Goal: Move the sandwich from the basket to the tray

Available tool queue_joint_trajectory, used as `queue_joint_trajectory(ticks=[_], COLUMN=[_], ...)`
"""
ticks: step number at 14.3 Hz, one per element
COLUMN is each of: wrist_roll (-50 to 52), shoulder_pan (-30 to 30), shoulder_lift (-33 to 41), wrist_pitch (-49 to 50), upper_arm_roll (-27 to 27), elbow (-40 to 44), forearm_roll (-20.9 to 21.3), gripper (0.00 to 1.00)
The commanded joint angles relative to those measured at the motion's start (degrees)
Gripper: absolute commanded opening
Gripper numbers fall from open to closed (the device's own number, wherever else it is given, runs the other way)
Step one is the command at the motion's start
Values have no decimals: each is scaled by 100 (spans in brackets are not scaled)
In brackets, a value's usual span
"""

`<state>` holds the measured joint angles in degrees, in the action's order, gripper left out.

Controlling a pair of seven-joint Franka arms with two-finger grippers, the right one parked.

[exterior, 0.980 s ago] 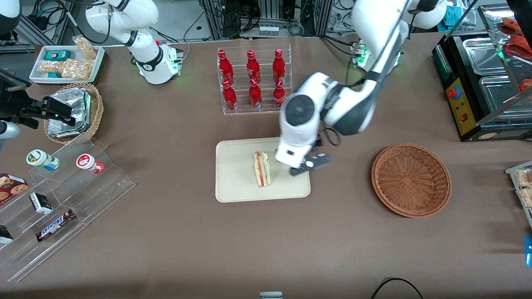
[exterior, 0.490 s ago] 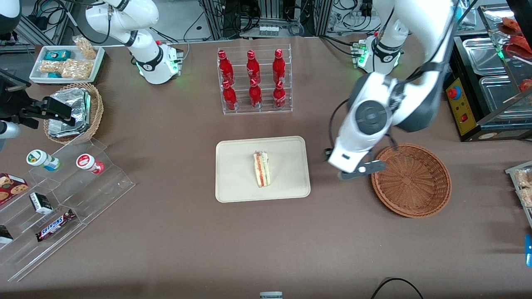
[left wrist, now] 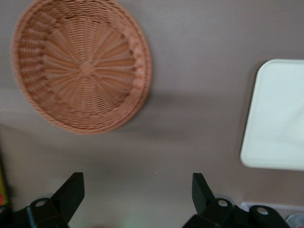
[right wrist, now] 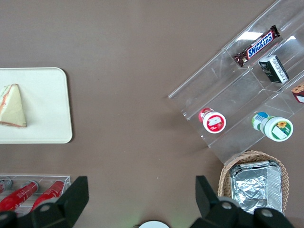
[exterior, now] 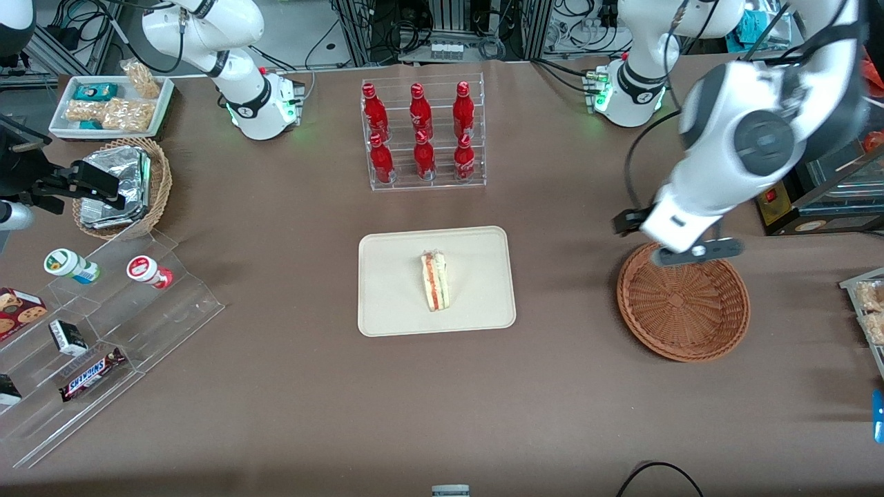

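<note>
The sandwich (exterior: pixel 435 281) lies on the cream tray (exterior: pixel 394 304) near its middle, cut edge with red and green layers showing; it also shows in the right wrist view (right wrist: pixel 12 107) on the tray (right wrist: pixel 47 104). The reddish-brown basket (exterior: pixel 684 300) holds nothing. My left gripper (exterior: pixel 680 241) hangs above the basket's rim that lies farther from the front camera, well apart from the tray. In the left wrist view the gripper (left wrist: pixel 137 192) is open with bare tablecloth between its fingers, the basket (left wrist: pixel 80 66) and a corner of the tray (left wrist: pixel 280 118) ahead of it.
A clear rack of red bottles (exterior: pixel 423 134) stands farther back than the tray. A tan basket with foil packets (exterior: pixel 124 186), a white snack tray (exterior: pixel 110 103) and a clear stepped shelf (exterior: pixel 103 331) sit toward the parked arm's end. A black appliance (exterior: pixel 794 138) stands near the basket.
My left gripper has swung from over the tray's edge toward the working arm's end, still moving above the basket's rim. The sandwich stays on the tray.
</note>
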<state>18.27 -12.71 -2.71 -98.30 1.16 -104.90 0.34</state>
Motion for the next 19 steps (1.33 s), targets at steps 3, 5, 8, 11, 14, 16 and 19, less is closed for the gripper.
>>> queue_joint_trajectory(ticks=[3,5,8,11,14,16,19], wrist_roll=[-1095,-1517,-1871,-1871,-1862,-1862,-1862], shoulder_pan=[1111,1350,1368,1368,1350,1341,1324], shoulder_lift=[552,605,622,614,483,438,438], wrist_pitch=[538,819,1049,1032,988,979,979], upper_arm_roll=[585,666,570,289,165,156,25], elbow=[-75,179,566,927,1235,1305,1306], forearm_roll=[-16,-16,1,-25,-8,-8,-121], gripper=[100,100,100,100,100,100,100])
